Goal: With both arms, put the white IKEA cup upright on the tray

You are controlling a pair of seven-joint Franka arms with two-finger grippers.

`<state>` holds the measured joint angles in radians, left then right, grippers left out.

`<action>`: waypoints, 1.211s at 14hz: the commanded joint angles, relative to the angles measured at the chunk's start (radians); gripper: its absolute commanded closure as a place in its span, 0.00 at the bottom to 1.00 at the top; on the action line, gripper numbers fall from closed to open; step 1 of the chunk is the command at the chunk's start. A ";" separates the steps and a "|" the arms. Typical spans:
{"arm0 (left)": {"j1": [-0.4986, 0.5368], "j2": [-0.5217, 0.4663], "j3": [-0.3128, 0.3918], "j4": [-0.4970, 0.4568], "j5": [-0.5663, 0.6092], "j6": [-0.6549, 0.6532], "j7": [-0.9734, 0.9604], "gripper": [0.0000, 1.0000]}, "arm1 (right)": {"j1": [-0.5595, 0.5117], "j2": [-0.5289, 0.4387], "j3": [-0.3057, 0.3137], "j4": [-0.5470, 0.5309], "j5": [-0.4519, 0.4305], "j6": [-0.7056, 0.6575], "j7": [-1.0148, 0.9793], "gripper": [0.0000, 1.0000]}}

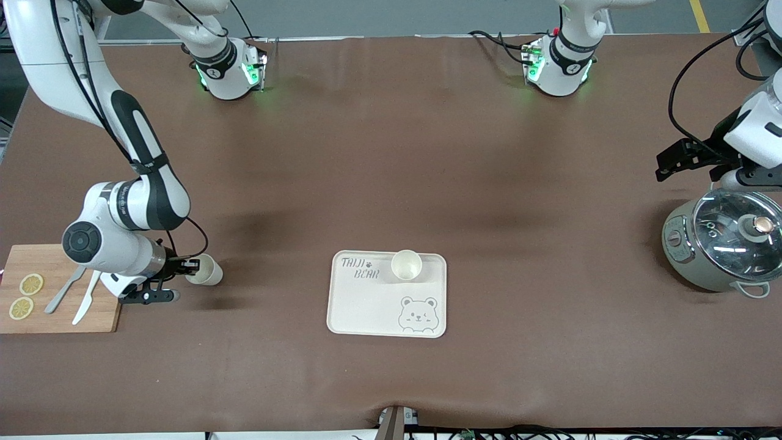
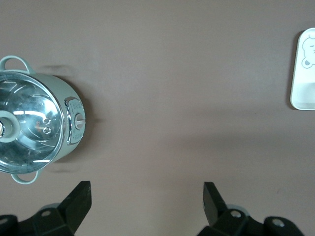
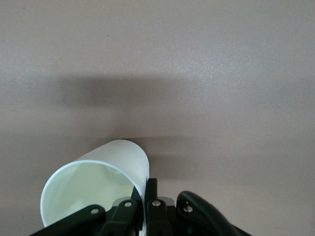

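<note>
Holding: my right gripper (image 1: 190, 267) is clamped on the rim of a white cup (image 1: 206, 269) lying on its side, beside the cutting board (image 1: 104, 321)
Cup in hand: hollow, mouth toward my wrist (image 3: 93, 189)
Tray (image 1: 366, 315): well apart, around mid-table; one upright cup (image 1: 406, 264) stands on it
Left gripper (image 2: 146, 199): fingers spread apart, waiting over the table by the lidded pot (image 1: 724, 247)

board (image 1: 58, 293) beside right claw (image 1: 165, 282), carrying two lemon slices (image 1: 25, 296), fork (image 1: 64, 289), knife (image 1: 85, 298) | lidded pot (image 1: 724, 239) beneath left claw (image 1: 687, 160), at the table edge
</note>
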<state>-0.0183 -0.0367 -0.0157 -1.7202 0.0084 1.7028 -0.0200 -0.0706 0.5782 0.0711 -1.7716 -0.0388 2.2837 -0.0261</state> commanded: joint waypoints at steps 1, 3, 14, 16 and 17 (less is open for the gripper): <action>-0.015 -0.051 0.017 -0.068 -0.013 0.026 0.012 0.00 | 0.000 -0.018 -0.004 0.007 -0.007 -0.042 0.003 1.00; -0.017 -0.064 0.017 -0.090 -0.016 0.024 -0.015 0.00 | 0.000 -0.059 -0.002 0.018 -0.007 -0.105 0.005 1.00; -0.026 -0.092 0.031 -0.131 0.001 0.018 -0.043 0.00 | 0.162 -0.136 0.003 0.257 0.072 -0.466 0.326 1.00; -0.019 -0.092 0.031 -0.131 0.001 0.018 -0.035 0.00 | 0.211 -0.136 0.003 0.277 0.120 -0.464 0.417 1.00; -0.017 -0.094 0.031 -0.130 0.001 0.018 -0.029 0.00 | 0.238 -0.135 0.001 0.288 0.128 -0.464 0.472 1.00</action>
<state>-0.0290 -0.0987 0.0025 -1.8218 0.0084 1.7066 -0.0715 0.1311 0.4387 0.0806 -1.5215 0.0583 1.8363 0.3610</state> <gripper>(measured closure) 0.000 0.960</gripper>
